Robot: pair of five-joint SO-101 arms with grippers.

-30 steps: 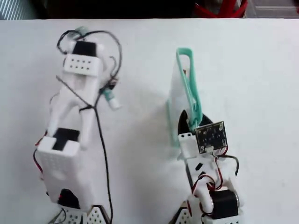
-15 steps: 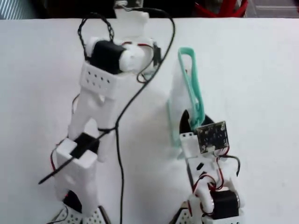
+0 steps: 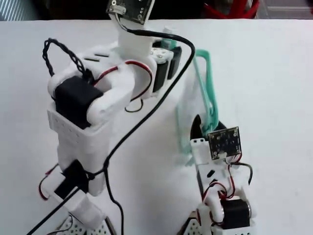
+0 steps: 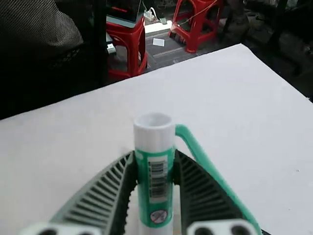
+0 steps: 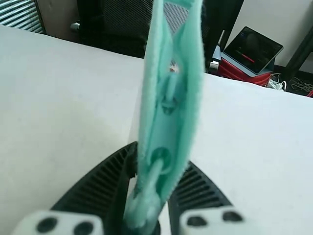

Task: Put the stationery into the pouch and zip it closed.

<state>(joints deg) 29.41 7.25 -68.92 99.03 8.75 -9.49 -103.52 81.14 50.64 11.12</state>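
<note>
- Right claw point(image 3: 199, 131) sits at the near end of the pouch point(image 3: 208, 100), its two dark fingers point(image 5: 105, 183) squeezed onto the teal zipper band.
- From that grip, the clear pouch with teal edging runs away across the white table point(image 3: 266, 78), with its zipper band held up on edge.
- Left claw point(image 3: 166, 51) hangs beside the pouch's far end, on the side away from the table's bare right half.
- It is clamped on a glue stick point(image 4: 154, 169), a green-labelled tube with a white cap, which stands up between the ribbed fingers point(image 4: 112, 183).
- The pouch's far teal corner lies just beyond the glue stick. I cannot tell whether they touch.
- Past the pouch and the table's far edge stand red stools point(image 4: 126, 41).
</note>
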